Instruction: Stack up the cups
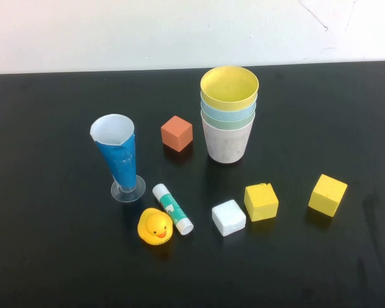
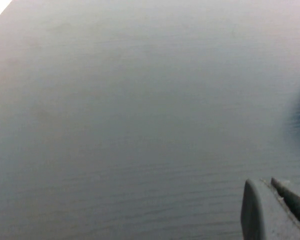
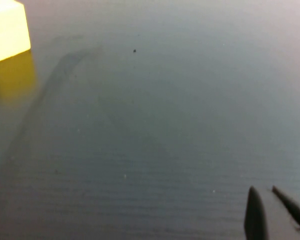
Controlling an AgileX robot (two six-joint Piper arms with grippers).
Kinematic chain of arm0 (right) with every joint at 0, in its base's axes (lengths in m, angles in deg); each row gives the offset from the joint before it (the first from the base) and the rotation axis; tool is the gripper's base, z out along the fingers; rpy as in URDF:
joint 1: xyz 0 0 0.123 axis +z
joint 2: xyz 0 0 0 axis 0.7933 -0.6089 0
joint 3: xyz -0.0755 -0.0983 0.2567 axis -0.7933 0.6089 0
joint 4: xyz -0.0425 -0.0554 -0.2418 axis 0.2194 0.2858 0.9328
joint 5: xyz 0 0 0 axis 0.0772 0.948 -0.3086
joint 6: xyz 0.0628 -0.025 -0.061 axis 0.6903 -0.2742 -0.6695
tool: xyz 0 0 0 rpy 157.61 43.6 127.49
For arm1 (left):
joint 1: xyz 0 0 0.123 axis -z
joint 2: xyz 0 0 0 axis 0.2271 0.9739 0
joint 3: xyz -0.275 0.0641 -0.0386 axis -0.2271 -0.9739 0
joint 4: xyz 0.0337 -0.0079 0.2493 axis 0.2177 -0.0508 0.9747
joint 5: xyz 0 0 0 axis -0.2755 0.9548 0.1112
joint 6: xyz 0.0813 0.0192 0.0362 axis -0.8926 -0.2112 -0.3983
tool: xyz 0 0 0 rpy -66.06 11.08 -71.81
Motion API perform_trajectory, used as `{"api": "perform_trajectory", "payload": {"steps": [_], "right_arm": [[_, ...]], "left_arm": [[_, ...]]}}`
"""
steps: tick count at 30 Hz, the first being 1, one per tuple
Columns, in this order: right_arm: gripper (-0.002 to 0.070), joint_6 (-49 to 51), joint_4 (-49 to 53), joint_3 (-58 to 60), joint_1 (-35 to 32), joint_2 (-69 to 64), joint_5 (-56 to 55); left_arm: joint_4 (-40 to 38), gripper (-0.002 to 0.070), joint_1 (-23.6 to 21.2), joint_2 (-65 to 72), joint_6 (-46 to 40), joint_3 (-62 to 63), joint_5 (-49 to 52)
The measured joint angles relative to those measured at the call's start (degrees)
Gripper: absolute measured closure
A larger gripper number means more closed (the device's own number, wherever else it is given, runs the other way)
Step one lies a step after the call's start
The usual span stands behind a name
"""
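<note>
The 4 cups (image 1: 229,115) already stand nested in 1 stack on the bench (image 1: 51,269), far from both jaws. The left gripper (image 2: 277,210) and right gripper (image 3: 275,212) hang over bare bench, jaws nearly together; best to stay away.

Four nested cups (image 1: 229,115), black table (image 1: 51,256)

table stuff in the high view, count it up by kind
cups, nested in one stack: 4
cube blocks (yellow, yellow, white, red-brown): 4
blue conical glass: 1
rubber duck: 1
glue stick: 1
total: 11
left claw and right claw sit over bare table.
</note>
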Motion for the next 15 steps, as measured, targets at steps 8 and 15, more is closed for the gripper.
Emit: {"api": "perform_trajectory", "payload": {"steps": [8, 15], "right_arm": [[0.0679, 0.0, 0.0, 0.0, 0.0, 0.0, 0.0], [0.0679, 0.0, 0.0, 0.0, 0.0, 0.0, 0.0]], "left_arm": [[0.0, 0.0676, 0.0, 0.0, 0.37, 0.0, 0.0], [0.0, 0.0676, 0.0, 0.0, 0.37, 0.0, 0.0]]}}
